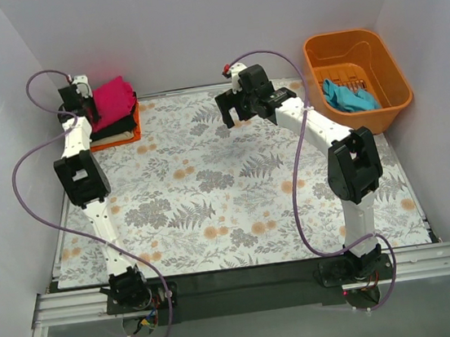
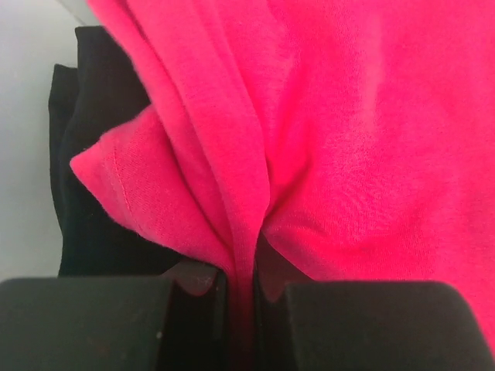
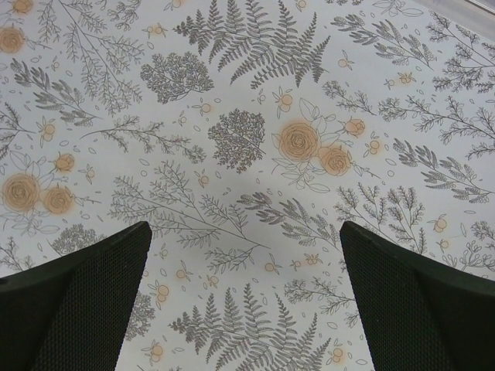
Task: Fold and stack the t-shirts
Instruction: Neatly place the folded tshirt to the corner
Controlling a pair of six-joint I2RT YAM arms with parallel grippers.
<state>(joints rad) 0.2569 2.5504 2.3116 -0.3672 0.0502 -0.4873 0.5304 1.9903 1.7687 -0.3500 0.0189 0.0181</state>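
I place everything from the stack of folded shirts [image 1: 113,126], which sits at the far left corner of the desk [image 1: 212,195]. On the stack lies the top shirt [image 1: 114,98], folded and slightly askew. My left hand [image 1: 84,103] is at the stack's left edge, pinching a fold of the top shirt between its fingers. My right hand [image 1: 238,111] hangs over bare desk well to the right of the stack, its fingers spread apart and touching nothing. Farther right of the stack, at the desk's far right corner, stands the basket [image 1: 340,36], with another shirt [image 1: 349,96] lying in it.
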